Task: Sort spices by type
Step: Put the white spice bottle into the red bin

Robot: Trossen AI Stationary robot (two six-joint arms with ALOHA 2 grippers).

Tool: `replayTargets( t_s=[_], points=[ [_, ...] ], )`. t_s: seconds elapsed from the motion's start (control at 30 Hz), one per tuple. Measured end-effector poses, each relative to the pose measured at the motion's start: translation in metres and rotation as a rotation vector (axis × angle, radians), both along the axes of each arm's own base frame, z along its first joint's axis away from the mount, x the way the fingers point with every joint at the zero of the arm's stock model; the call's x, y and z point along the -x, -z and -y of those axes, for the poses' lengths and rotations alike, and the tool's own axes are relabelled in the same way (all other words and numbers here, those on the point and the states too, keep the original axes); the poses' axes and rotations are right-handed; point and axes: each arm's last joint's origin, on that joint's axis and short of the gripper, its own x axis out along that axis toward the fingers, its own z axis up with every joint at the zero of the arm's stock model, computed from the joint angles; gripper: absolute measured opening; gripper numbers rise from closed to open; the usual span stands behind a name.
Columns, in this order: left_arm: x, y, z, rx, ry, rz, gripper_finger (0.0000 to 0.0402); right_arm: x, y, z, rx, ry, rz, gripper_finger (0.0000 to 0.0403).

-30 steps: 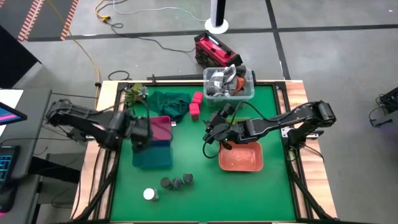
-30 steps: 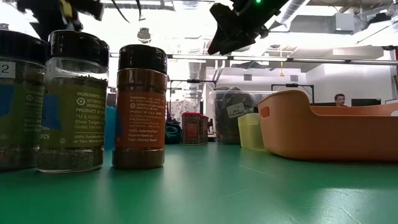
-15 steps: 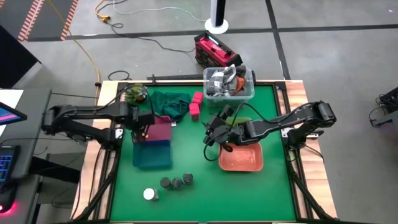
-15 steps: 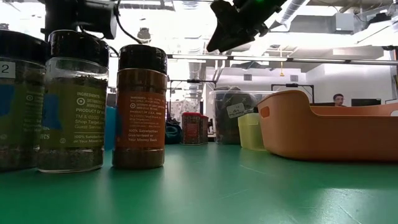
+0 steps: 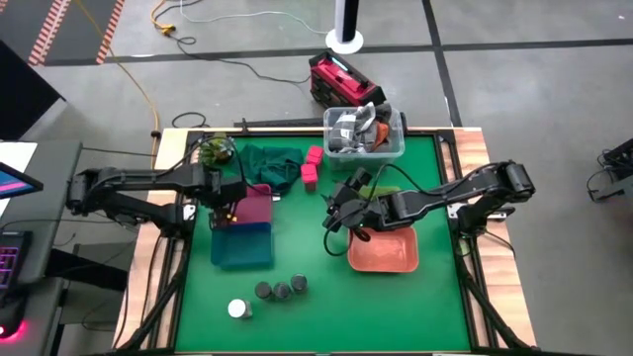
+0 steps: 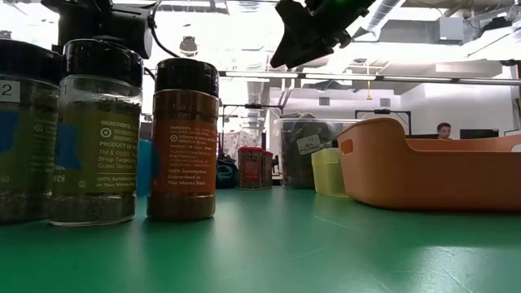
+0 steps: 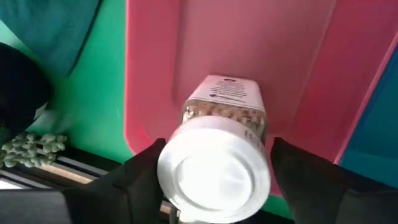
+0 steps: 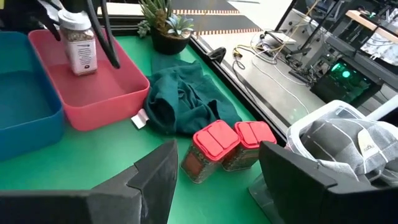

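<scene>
On the left of the green surface (image 5: 316, 316), the left gripper (image 7: 214, 186) hangs over the pink tray (image 5: 259, 205), its fingers (image 7: 140, 180) spread on either side of a white-topped jar (image 7: 217, 165) that stands upright inside that tray; a narrow gap shows on both sides, so the jar looks freed rather than pinched. The step in hand appears to be letting go, and doing it well would mean rising straight up, keeping the fingers wide so neither catches the cap and tips the jar against the tray wall. Just beside the pink tray sits the blue tray (image 5: 242, 247). Nearer the front edge, another white-topped jar (image 5: 238, 309) and three dark-lidded jars (image 5: 281, 289) wait unsorted. Toward the middle, two red-capped jars (image 8: 221, 149) stand next to a green cloth (image 8: 186, 99). Farther right, the right gripper (image 5: 336, 213) hovers near the orange tray (image 5: 384, 252), fingers apart and holding nothing, seemingly aimed at the red-capped pair.
</scene>
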Motion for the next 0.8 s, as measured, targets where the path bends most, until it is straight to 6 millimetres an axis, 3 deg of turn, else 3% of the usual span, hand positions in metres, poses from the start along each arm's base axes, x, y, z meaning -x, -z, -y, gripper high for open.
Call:
replayTargets(
  t_s=[0.2,0.47,0.6,0.8],
  points=[
    [0.002,-0.012,0.000,-0.012,0.006,-0.022,0.0298,0.000,0.000,-0.002,0.000,-0.005,0.001,0.0256],
    [0.006,-0.070,0.006,-0.084,0.044,0.228,0.0293,0.000,0.000,-0.001,0.000,-0.003,-0.001,0.0256],
    [0.011,-0.092,0.031,-0.007,0.136,0.384,0.0293,0.000,0.000,-0.001,0.001,-0.004,-0.003,0.0256],
    [0.007,-0.095,0.096,0.175,0.270,0.519,0.0293,0.002,0.002,-0.001,0.003,-0.001,-0.028,0.0256]
  ],
)
